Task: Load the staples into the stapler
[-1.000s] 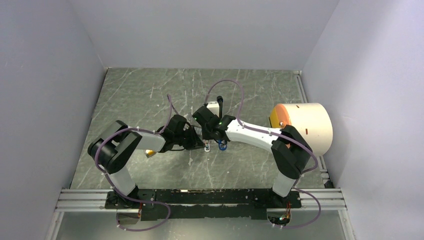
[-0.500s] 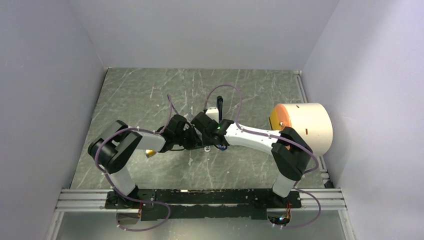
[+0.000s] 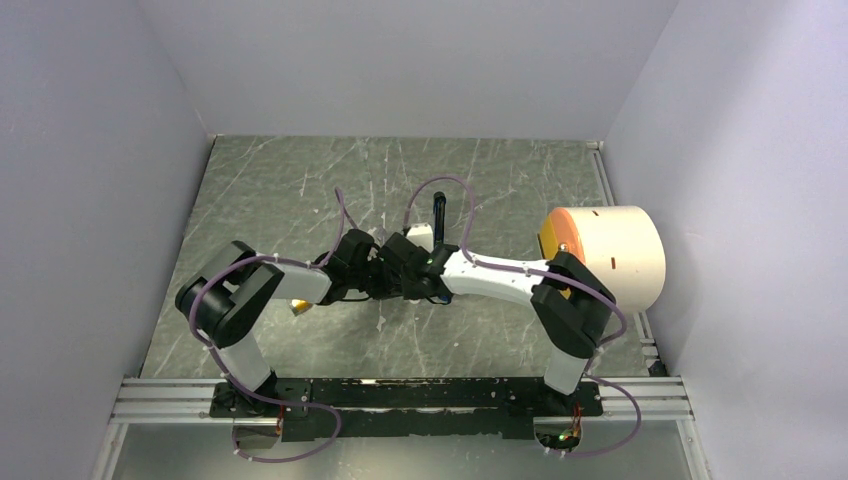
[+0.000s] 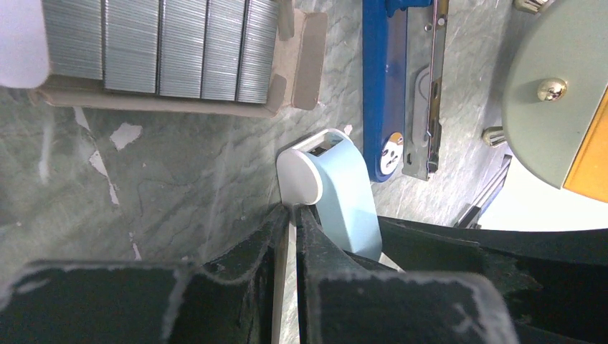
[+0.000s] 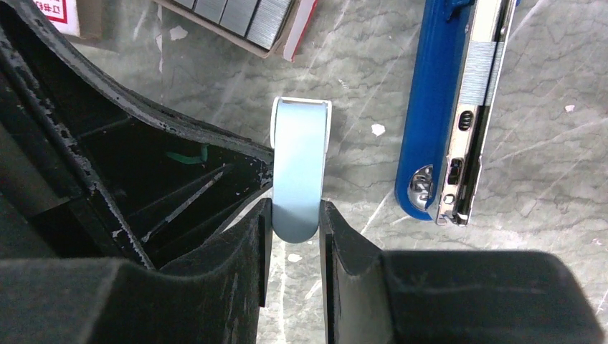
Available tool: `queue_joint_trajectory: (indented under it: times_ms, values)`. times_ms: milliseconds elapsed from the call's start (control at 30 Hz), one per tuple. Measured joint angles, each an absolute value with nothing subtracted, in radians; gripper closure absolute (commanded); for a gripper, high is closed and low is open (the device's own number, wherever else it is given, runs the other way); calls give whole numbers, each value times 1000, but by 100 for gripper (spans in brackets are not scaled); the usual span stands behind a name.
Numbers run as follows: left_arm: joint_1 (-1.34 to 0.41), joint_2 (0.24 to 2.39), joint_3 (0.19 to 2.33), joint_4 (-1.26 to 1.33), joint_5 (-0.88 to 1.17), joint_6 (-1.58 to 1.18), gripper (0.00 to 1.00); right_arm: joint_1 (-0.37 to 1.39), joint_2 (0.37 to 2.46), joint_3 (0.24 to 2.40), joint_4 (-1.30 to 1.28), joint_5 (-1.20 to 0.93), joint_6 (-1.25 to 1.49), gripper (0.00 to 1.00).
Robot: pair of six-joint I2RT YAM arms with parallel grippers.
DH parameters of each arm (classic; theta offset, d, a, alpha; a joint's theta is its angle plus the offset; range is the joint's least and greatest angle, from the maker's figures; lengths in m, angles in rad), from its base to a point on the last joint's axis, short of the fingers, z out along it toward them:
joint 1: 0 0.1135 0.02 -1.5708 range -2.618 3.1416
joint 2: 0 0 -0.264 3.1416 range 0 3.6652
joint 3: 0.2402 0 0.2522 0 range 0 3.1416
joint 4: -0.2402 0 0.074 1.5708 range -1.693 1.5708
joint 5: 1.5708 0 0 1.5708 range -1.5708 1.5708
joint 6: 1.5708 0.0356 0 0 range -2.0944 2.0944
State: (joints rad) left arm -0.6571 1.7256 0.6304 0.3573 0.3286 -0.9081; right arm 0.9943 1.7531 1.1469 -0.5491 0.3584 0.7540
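Note:
The blue stapler [image 5: 430,115] lies open on the table, its metal rail [image 5: 473,107] facing up, with a ribbed silvery stretch in it. Several staples [image 4: 158,46] sit side by side in the brown cardboard tray [image 4: 297,61]. My right gripper [image 5: 295,215] is shut on the rounded end of a small pale blue and white piece [image 5: 300,158], held just above the table. My left gripper [image 4: 294,211] meets it from the other side, its fingers nearly together on the piece's thin white edge [image 4: 301,175]. In the top view both grippers [image 3: 398,278] touch mid-table.
A big white cylinder with an orange face [image 3: 605,255] stands at the right. A small orange-yellow block [image 3: 299,306] lies by the left arm. The red-and-white box [image 5: 64,14] shows beside the tray. Grey walls enclose the table on three sides.
My right arm has come down a little with the pale blue piece, up against my left gripper. The left arm has barely moved.

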Motion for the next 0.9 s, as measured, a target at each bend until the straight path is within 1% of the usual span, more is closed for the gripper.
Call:
queue_joint_trajectory:
  times_ms: [267,533,733,900]
  values:
    - [-663,1713,630,346,306,-905,85,995,1783,1154,-553,344,760,75]
    - [-663,1673,624,285,263,-901,78,989,1818,1189,-590,330,756,74]
    - [-663,1621,618,212,212,-883,76,980,1826,1211,-614,316,747,68]
    - [-663,1581,614,152,168,-865,72,974,1832,1247,-645,307,724,60]
